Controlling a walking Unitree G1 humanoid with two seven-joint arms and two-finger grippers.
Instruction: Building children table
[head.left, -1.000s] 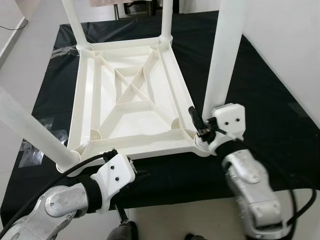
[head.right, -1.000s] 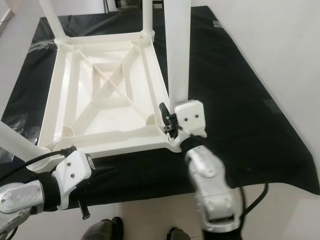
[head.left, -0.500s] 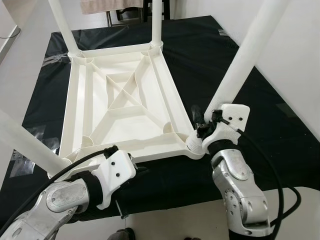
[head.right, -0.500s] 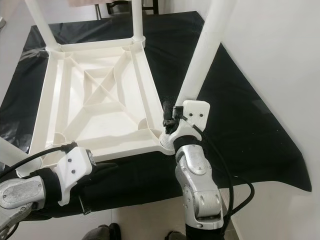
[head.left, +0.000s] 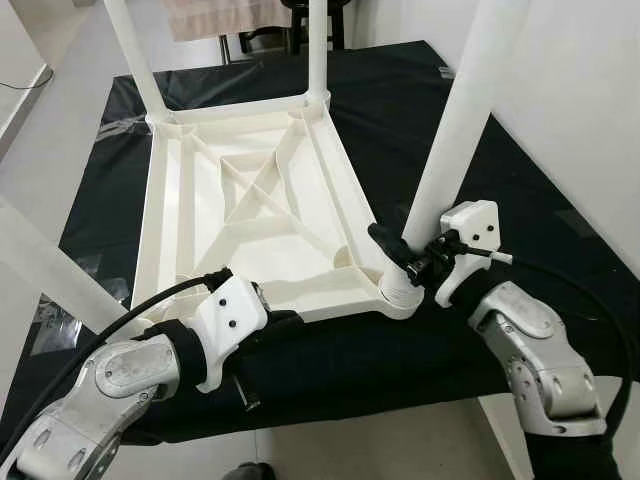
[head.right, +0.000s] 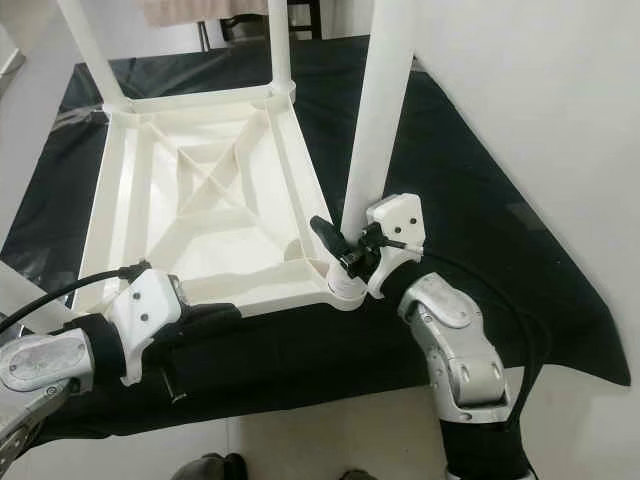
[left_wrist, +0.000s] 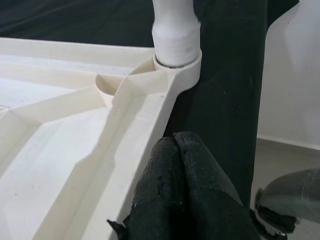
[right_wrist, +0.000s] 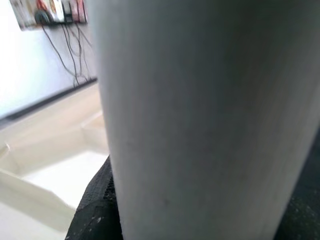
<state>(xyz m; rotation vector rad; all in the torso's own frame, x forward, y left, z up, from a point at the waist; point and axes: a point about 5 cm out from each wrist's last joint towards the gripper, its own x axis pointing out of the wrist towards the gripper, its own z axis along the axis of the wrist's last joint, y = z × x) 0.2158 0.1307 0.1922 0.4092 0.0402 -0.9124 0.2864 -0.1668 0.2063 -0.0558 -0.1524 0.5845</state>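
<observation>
Left eye view: the white table top (head.left: 250, 220) lies upside down on a black cloth (head.left: 520, 190), underside ribs facing up, long axis running near to far. Legs stand in both far corners and the near left corner. The near right leg (head.left: 455, 130) stands in its socket (head.left: 398, 290), long axis almost vertical, tilted slightly to the right. The right gripper (head.left: 408, 262) clasps the base of this leg, one finger on each side. The left gripper (head.left: 285, 322) hovers by the near rim, fingers pressed together.

Right eye view: all four legs appear fitted. Judged from this, assembly is nearly complete; remaining work is seating the near right leg fully and turning the table upright.

Left wrist view: the left gripper's fingers (left_wrist: 185, 195) lie closed against each other above the rim's outer edge, holding nothing.

Right wrist view: the leg is clamped close to the camera.
</observation>
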